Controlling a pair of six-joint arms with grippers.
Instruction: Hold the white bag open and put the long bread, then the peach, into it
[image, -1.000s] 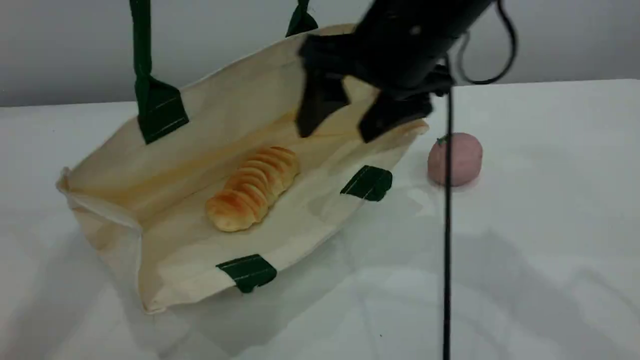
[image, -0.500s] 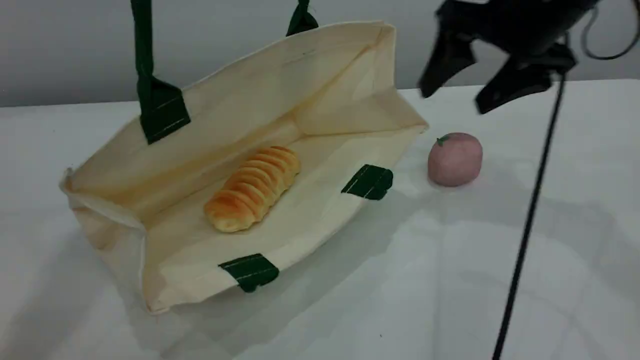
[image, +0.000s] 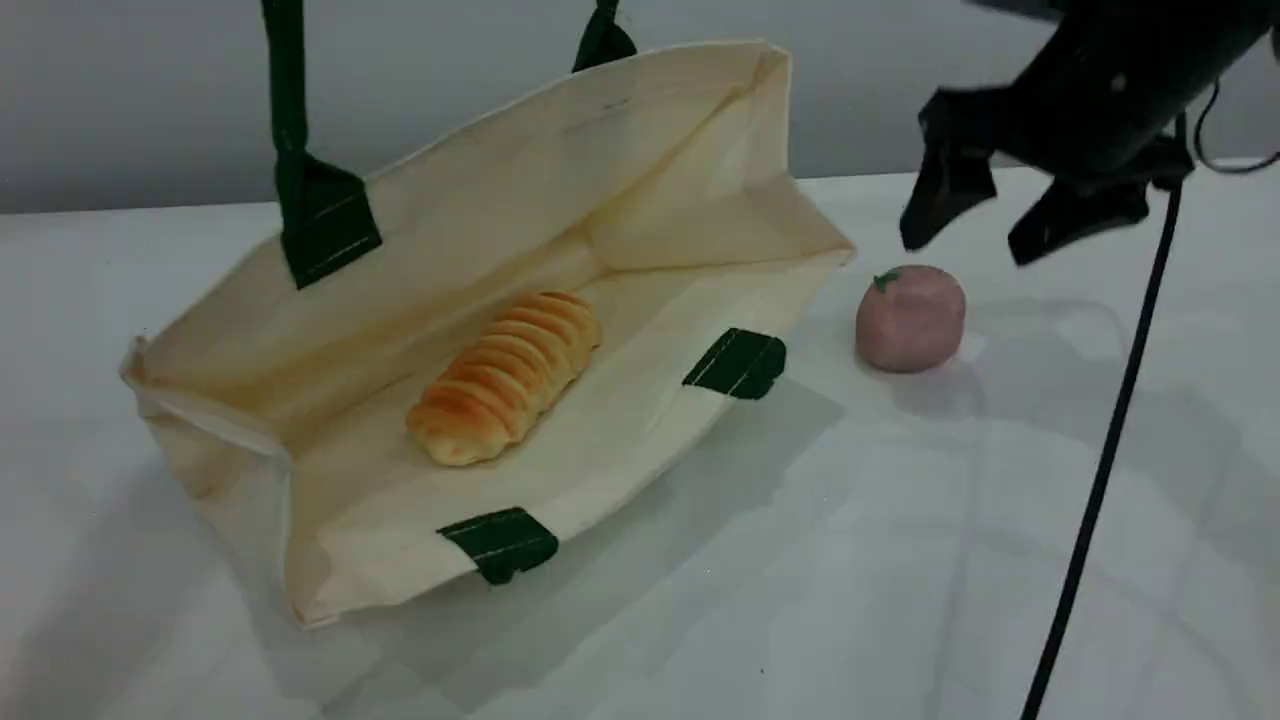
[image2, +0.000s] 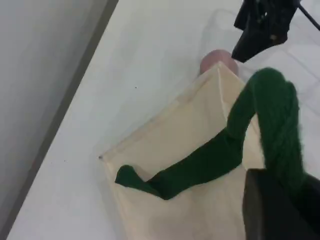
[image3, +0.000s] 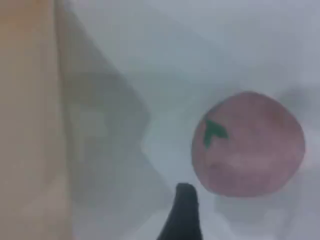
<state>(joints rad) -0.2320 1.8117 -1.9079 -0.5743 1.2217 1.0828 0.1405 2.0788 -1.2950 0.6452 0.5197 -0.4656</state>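
Bread, the long bread (image: 505, 377), lies inside the white bag (image: 640, 170); the peach (image: 910, 318) sits on the surface (image: 900, 560) at the bag's three o'clock. Right end effector (image: 985, 235) hangs released above it; left end effector (image2: 280, 210) is clenched on the green handle (image2: 272, 120).

I am working at what looks like a plain test bench in a lab or studio, not a lived-in room. The worktop (image: 900, 560) is covered in smooth white, faintly creased sheeting, and behind it runs a bare grey wall (image: 130, 100) with no shelves, windows or decoration. The things set out seem like props: a cream canvas bag (image: 640, 200) with green straps, a ridged bread roll (image: 505, 375) and a matte pink peach (image: 910, 318) that looks like a model. A thin black cable (image: 1100, 470) hangs from my right arm across the scene. What kind of building this is, I cannot tell.
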